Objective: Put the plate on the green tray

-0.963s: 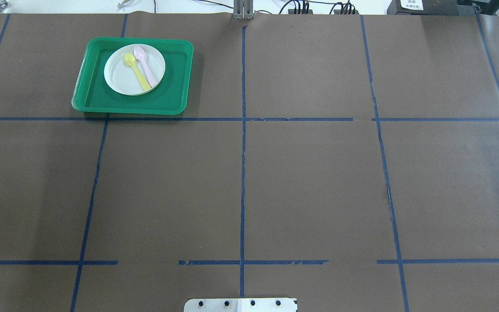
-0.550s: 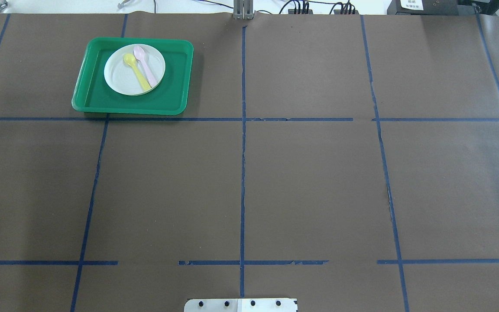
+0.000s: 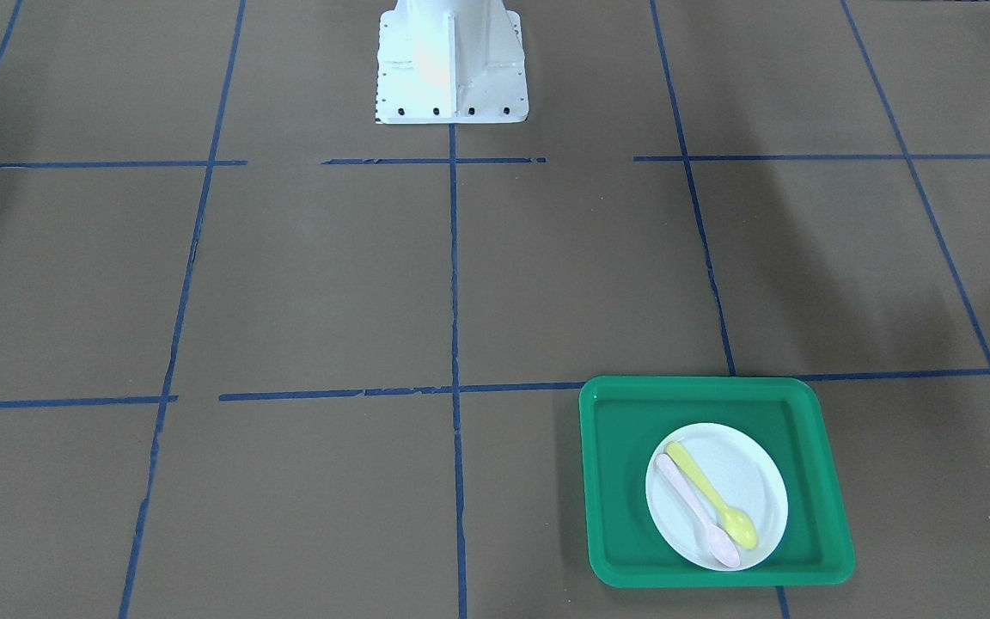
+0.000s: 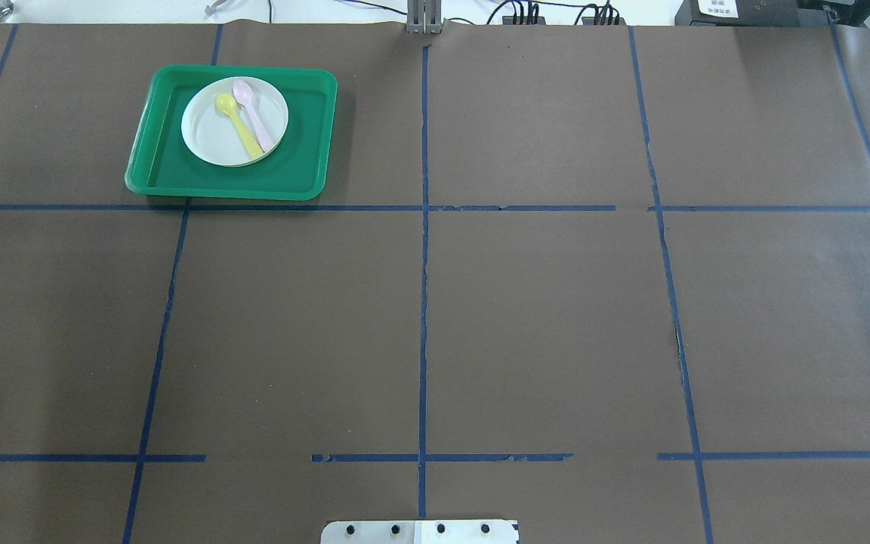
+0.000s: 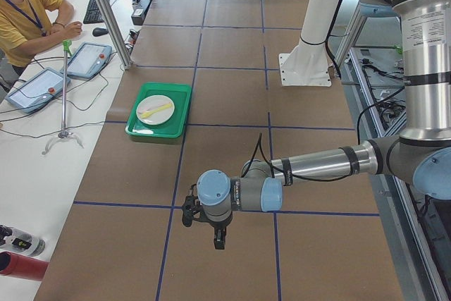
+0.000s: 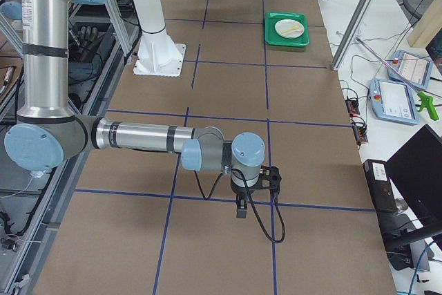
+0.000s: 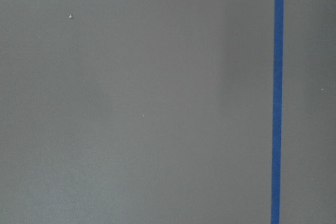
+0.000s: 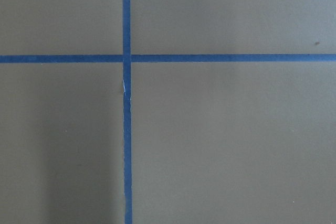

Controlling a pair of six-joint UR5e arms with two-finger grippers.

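Note:
The white plate [image 4: 212, 140] lies inside the green tray [image 4: 178, 172] at the far left of the table. It also shows in the front view [image 3: 757, 473] on the tray [image 3: 620, 481]. A yellow spoon [image 4: 239, 127] and a pink spoon [image 4: 254, 115] lie on the plate. My left gripper [image 5: 219, 239] shows only in the exterior left view, far from the tray over bare table; I cannot tell if it is open. My right gripper [image 6: 240, 211] shows only in the exterior right view, also over bare table; I cannot tell its state. Both wrist views show only brown paper and blue tape.
The robot's white base [image 3: 450, 60] stands at the table's near edge. A metal post [image 5: 107, 12] and operator tablets [image 5: 88, 59] stand beyond the tray's side of the table. A person [image 5: 25, 12] sits there.

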